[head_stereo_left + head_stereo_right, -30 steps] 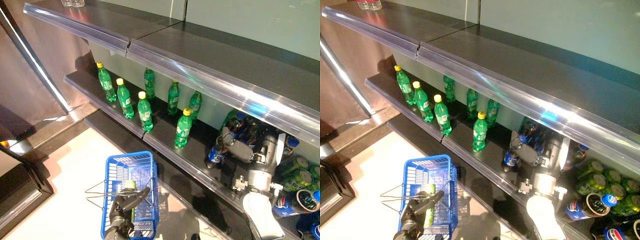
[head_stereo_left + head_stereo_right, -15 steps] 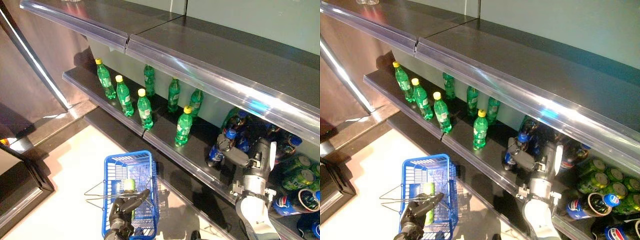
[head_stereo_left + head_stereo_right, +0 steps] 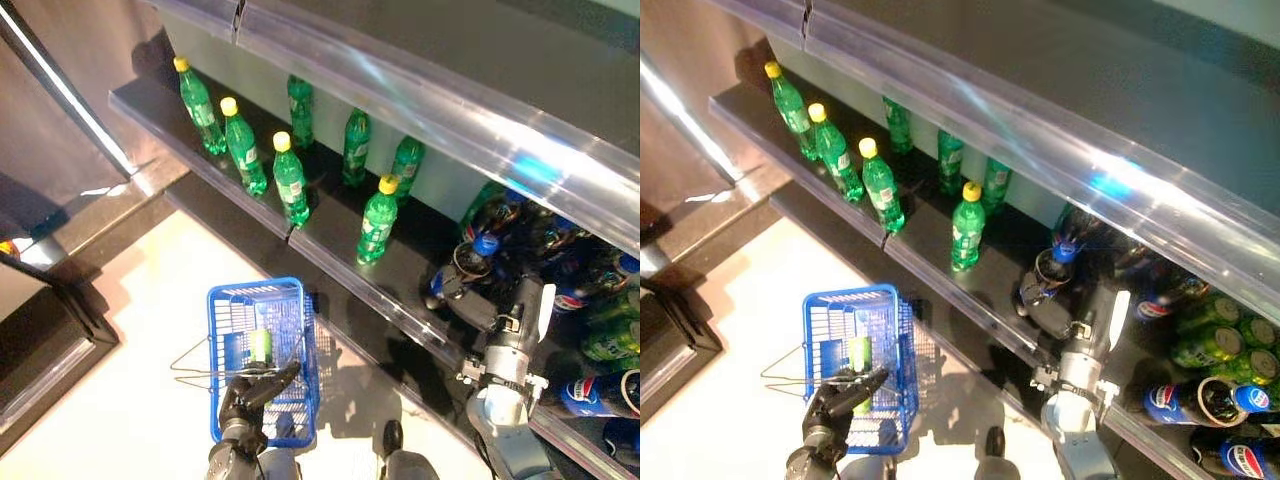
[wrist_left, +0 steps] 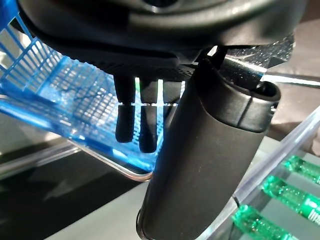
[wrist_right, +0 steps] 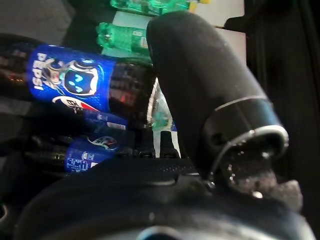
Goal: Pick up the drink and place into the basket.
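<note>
A dark cola bottle with a blue label (image 5: 75, 82) and a blue cap (image 3: 487, 245) leans on the lower shelf at the right. My right hand (image 3: 462, 292) is open beside it. The blue basket (image 3: 228, 330) hangs low over the floor at the left. My left hand (image 3: 250, 388) is curled on its wire handle (image 3: 195, 372). One green bottle (image 3: 261, 345) lies inside the basket. In the left wrist view the fingers (image 4: 132, 120) hang in front of the basket's mesh (image 4: 45, 90).
Several green bottles (image 3: 377, 220) with yellow caps stand along the lower shelf (image 3: 330, 262). More cola bottles and green cans (image 3: 605, 340) crowd the shelf's right end behind my hand. A clear-edged upper shelf (image 3: 420, 95) overhangs the bottles. Pale floor (image 3: 130, 400) lies under the basket.
The camera has tilted down, shifting the whole picture. My right hand has come down, still open, beside the cola bottle, whose blue cap now shows above the hand. The left hand still carries the basket.
</note>
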Motion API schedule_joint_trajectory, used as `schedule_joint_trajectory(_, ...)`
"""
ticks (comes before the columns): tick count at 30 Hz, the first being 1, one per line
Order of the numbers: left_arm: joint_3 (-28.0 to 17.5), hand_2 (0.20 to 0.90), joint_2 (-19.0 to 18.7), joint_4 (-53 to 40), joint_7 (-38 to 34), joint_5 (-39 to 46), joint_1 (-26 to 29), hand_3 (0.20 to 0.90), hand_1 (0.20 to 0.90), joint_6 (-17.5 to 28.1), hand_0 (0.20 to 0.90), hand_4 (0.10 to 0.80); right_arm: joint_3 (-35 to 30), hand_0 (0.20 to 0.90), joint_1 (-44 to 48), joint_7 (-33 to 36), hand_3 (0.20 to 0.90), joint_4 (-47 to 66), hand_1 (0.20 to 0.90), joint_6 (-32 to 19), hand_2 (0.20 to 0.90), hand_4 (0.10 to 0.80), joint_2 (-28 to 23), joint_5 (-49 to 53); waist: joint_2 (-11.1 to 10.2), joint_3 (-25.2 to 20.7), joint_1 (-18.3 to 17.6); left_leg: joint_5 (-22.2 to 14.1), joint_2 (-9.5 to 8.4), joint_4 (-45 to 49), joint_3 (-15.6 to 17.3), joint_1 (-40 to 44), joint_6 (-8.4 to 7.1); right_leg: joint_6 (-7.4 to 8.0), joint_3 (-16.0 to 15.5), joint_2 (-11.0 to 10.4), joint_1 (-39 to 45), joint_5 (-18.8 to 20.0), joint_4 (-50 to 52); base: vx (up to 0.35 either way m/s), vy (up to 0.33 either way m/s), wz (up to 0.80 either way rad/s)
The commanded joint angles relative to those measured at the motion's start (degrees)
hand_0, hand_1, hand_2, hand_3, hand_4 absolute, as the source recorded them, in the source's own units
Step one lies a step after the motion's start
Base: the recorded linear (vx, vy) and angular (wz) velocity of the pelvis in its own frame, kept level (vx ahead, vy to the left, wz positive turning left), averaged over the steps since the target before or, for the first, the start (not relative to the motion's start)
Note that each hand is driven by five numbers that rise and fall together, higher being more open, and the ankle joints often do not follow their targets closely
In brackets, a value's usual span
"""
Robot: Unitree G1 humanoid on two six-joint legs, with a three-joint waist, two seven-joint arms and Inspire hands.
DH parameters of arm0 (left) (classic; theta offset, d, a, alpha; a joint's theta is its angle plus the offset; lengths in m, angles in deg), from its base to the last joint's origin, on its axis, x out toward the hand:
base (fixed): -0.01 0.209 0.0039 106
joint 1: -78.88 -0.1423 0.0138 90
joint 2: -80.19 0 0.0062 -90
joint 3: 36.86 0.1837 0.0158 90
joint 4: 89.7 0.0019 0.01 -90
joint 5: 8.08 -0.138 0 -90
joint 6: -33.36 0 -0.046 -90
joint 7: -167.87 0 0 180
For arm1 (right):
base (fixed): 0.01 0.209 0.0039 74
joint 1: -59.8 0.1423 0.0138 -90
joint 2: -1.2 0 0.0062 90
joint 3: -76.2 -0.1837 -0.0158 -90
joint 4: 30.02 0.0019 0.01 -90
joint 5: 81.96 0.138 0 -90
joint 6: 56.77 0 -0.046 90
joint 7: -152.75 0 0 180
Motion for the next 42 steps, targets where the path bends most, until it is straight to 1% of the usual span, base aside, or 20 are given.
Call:
schedule_joint_trajectory(1,-1.10,0.300,-6.11,-13.23,3.22,-6.46,-0.49,0.200,0.300,7.35,0.300,0.100,-2.47,0.900,4.33,3.95,0.900,6.51,0.900,-5.23,0.900,0.800,-2.33,-4.96,-1.25,-2.28,1.81,-7.92,2.48,17.71,-2.48,-5.03,-2.27,3.03,2.24,-3.49,-6.16,2.53,8.68,0.070,-0.035,0.04)
schedule_joint_trajectory(4,-0.93,0.300,-6.46,-13.73,3.58,-6.51,-1.19,0.200,0.300,7.19,0.300,0.100,-2.27,0.900,4.19,5.05,0.900,7.35,0.900,-4.82,0.900,0.800,-2.61,-5.02,-1.28,-1.28,1.86,-8.41,2.90,19.85,-2.45,-6.12,-2.32,3.19,2.60,-3.62,-6.45,2.24,9.78,0.053,-0.033,-0.01)
schedule_joint_trajectory(10,-0.38,0.300,-7.39,-15.30,2.72,-6.37,-1.36,0.200,0.300,7.26,0.300,0.100,-2.00,0.900,4.87,5.62,0.900,6.47,0.900,-5.75,0.900,0.800,-2.77,-3.72,-0.94,1.14,2.20,-8.41,3.48,23.64,-2.79,-9.44,-2.69,3.07,2.95,-3.28,-6.74,1.98,10.84,-0.001,-0.021,-0.04)
schedule_joint_trajectory(14,-0.42,0.300,-8.16,-15.86,2.93,-6.23,-1.34,0.200,0.300,6.79,0.300,0.100,-1.75,0.900,5.69,6.25,0.900,5.12,0.900,-6.43,0.900,0.800,-2.93,-2.90,-0.79,2.28,3.01,-8.47,3.55,26.88,-3.52,-12.17,-2.84,3.00,2.17,-3.39,-6.69,1.95,11.66,0.016,-0.048,0.01)
schedule_joint_trajectory(16,-0.68,0.300,-8.61,-16.23,3.84,-5.93,-1.17,0.200,0.300,6.17,0.300,0.100,-1.55,0.900,6.52,6.82,0.900,4.05,0.900,-7.49,0.900,0.800,-2.80,-1.78,-0.52,3.10,3.70,-7.98,3.74,29.14,-4.33,-13.96,-3.04,2.85,1.41,-3.26,-6.52,1.83,12.32,0.020,-0.065,0.03)
schedule_joint_trajectory(21,-0.50,0.300,-9.54,-18.63,5.15,-5.78,-1.68,0.200,0.300,4.74,0.300,0.100,-1.55,0.900,7.30,7.73,0.900,1.64,0.900,-8.35,0.900,0.800,-2.06,-0.45,-0.08,4.00,4.98,-6.97,3.69,32.55,-5.55,-16.33,-3.27,2.52,0.35,-2.73,-5.68,1.56,13.29,0.064,-0.053,0.06)
schedule_joint_trajectory(28,-0.27,0.300,-11.43,-22.32,7.50,-5.62,-2.55,0.200,0.300,2.81,0.300,0.100,-1.87,0.900,8.13,9.64,0.900,-4.32,0.900,-9.78,0.900,0.800,0.00,2.04,0.39,4.58,6.99,-6.33,3.73,33.99,-6.47,-17.36,-3.46,2.92,-1.52,-2.13,-4.34,1.69,13.91,0.081,-0.070,0.10)
schedule_joint_trajectory(33,-0.59,0.300,-13.59,-24.75,7.88,-5.97,-2.76,0.200,0.300,0.06,0.300,0.100,-3.01,0.900,9.56,9.42,0.900,-8.46,0.900,-10.68,0.900,0.800,1.20,4.32,0.25,4.79,8.48,-6.45,3.61,33.81,-7.34,-17.42,-3.56,3.40,-2.64,-1.57,-3.67,2.06,13.89,0.055,-0.083,0.06)
schedule_joint_trajectory(42,-1.61,0.300,-15.57,-24.91,9.31,-5.53,-3.15,0.200,0.300,-0.94,0.300,0.100,-5.25,0.900,10.72,11.80,0.900,-10.85,0.900,-11.92,0.900,0.800,1.93,7.07,0.47,5.51,9.35,-5.88,3.72,32.96,-8.15,-17.71,-4.06,3.72,-3.48,-0.92,-3.60,2.28,13.57,0.023,-0.063,0.07)
